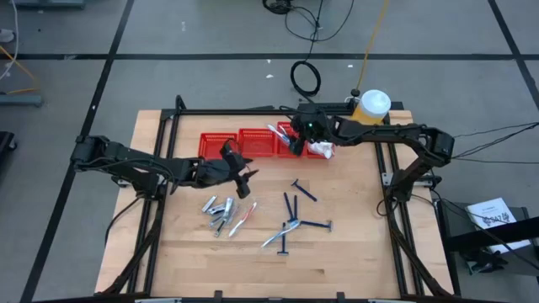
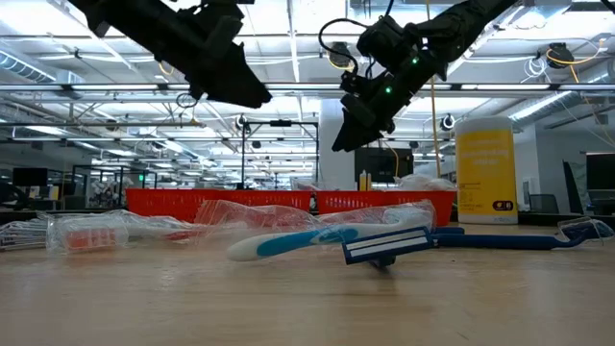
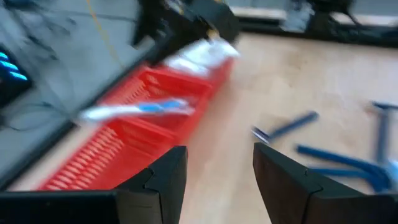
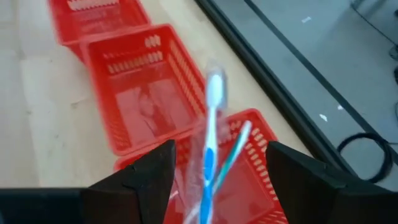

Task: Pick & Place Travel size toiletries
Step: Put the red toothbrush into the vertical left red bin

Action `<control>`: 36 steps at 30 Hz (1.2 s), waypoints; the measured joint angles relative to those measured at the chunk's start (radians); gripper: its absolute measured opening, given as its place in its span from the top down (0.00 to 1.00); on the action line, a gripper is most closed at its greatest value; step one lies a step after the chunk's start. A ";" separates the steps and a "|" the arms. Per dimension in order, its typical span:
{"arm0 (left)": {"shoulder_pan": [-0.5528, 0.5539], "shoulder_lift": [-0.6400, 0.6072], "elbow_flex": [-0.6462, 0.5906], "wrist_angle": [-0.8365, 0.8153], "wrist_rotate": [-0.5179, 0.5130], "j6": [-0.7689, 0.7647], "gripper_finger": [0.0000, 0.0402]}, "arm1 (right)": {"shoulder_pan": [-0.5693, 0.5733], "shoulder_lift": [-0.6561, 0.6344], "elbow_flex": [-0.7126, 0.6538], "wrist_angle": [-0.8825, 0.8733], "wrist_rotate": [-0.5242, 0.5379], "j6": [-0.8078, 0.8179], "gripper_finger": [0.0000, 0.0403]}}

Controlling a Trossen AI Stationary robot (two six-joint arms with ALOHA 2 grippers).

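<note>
A: We have a pale wooden table (image 1: 354, 210) on a grey tiled floor, dark frame rails round it, cables lying at the top of the overhead frame.

B: Start at the right gripper (image 1: 305, 128). We see it over the rightmost of three red mesh baskets (image 1: 253, 143) at upper centre, fingers spread apart, nothing between them.

A: Its wrist view shows a toothbrush (image 4: 211, 134) in a clear wrapper, white and blue handle, tilted above that basket with a teal one beside it. Whether it rests on the rim, we cannot tell.

B: A white crumpled packet (image 1: 322, 150) lies at the basket's right end. Just beyond stands the yellow bottle (image 1: 370, 106) with its white cap.

A: The left gripper (image 1: 246, 178) hangs left of centre, just below the baskets, fingers parted and holding nothing.

B: Below it we count short silvery tubes (image 1: 217, 207) in a loose cluster, then a wrapped toothbrush with red on it (image 1: 242, 217).

A: Right of those, slim dark-blue razors (image 1: 296, 220) sprawl crossed over each other in the middle of the frame, one apart higher up (image 1: 304, 191).

B: From table height a blue razor head (image 2: 386, 246) sits in front, a white and blue brush (image 2: 288, 243) behind it, blocking the baskets' lower wall.
</note>
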 joint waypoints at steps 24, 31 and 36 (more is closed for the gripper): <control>-0.342 0.266 0.147 -0.451 0.302 -0.616 0.55 | 0.206 -0.073 0.000 0.074 -0.048 -0.078 0.46; -0.344 0.352 0.152 -0.470 0.340 -0.673 0.55 | 0.215 -0.073 0.000 0.075 -0.049 -0.062 0.46; -0.330 0.409 0.158 -0.470 0.363 -0.714 0.55 | 0.233 -0.073 -0.014 0.081 -0.048 -0.058 0.47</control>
